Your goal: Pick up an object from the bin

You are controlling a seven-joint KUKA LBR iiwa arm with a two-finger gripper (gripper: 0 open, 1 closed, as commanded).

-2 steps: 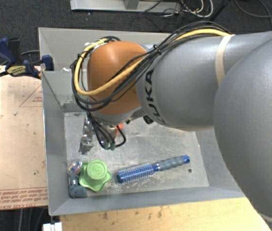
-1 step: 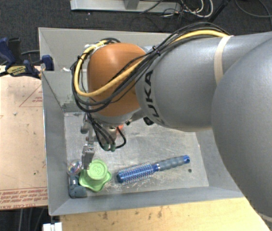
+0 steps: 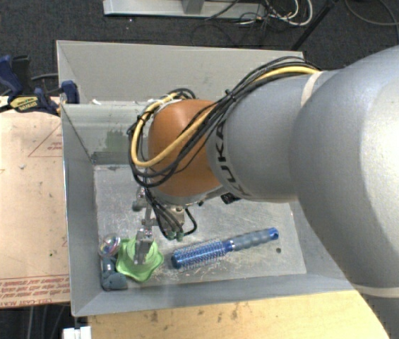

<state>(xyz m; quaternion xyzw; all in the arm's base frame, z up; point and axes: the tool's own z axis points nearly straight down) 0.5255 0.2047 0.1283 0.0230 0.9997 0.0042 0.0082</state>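
1. Dark carpeted floor lay all round a grey metal bin, whose walls sloped down to a scuffed, flat bottom.
2. From the right of the view, the thick grey arm reached across the bin and hid much of its right half.
3. At the wrist sat an orange cover, with yellow and black cables looped round it.
4. Below that cover, the gripper pointed down into the bin's lower left corner as the camera saw it.
5. Its tip met the top of a bright green soft thing, crumpled in shape, which lay on the bin's bottom in that same corner.
6. Whether the gripper was open or closed could not be told, since its tip showed as one slim metal piece against the green.
7. Just left of the green soft thing lay a small shiny round object with pink and teal tints. Whether the two touched could not be made out.
8. Under that object, tucked into the corner by the wall, was a grey-blue lump.
9. A blue hairbrush lay on the bottom to the right. Its bristled head was just beside the green soft thing, and its handle ran off to the right and slightly upward in the view.
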